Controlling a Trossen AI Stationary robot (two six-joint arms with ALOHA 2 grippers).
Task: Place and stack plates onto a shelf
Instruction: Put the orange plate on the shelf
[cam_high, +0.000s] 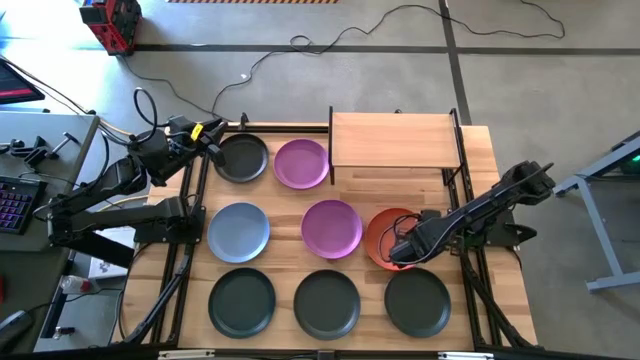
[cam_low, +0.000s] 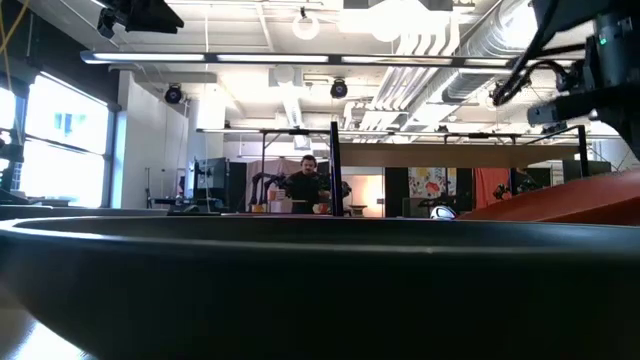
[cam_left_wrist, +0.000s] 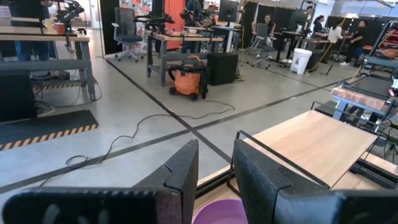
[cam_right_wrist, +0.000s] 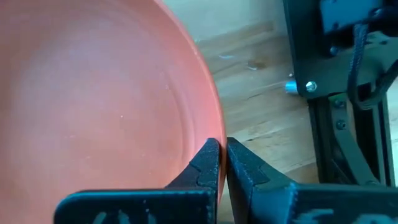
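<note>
From above, the table (cam_high: 490, 150) carries 8 plates in 3 rows, with narrow strips of bare wood between them. The shelf (cam_high: 393, 139) sits at 12 o'clock on the table, its pale board bare. Left of it lie 1 dark plate (cam_high: 243, 158) and 1 purple plate (cam_high: 301, 163). The middle row holds 1 blue-grey plate (cam_high: 238, 231), a second purple plate (cam_high: 331, 228) and the orange plate (cam_high: 384, 232). At 6 o'clock lie 3 more dark plates (cam_high: 327, 303), bare wood between them. The left gripper (cam_high: 215, 140) hovers at the dark plate's 10 o'clock edge. The right gripper (cam_high: 403, 253) is at the orange plate's 5 o'clock rim.

From table height, a dark plate's rim (cam_low: 300, 260) fills the foreground; the orange plate (cam_low: 570, 205) rises tilted at 3 o'clock.

Past the left wrist, the 2 fingers (cam_left_wrist: 180, 171) stand apart with nothing between them; the shelf (cam_left_wrist: 317, 143) and a purple plate's edge (cam_left_wrist: 221, 213) lie ahead.

Past the right wrist, the right gripper (cam_right_wrist: 222, 163) is clamped on the orange plate (cam_right_wrist: 93, 99) at its rim, bare wood beside it.
</note>
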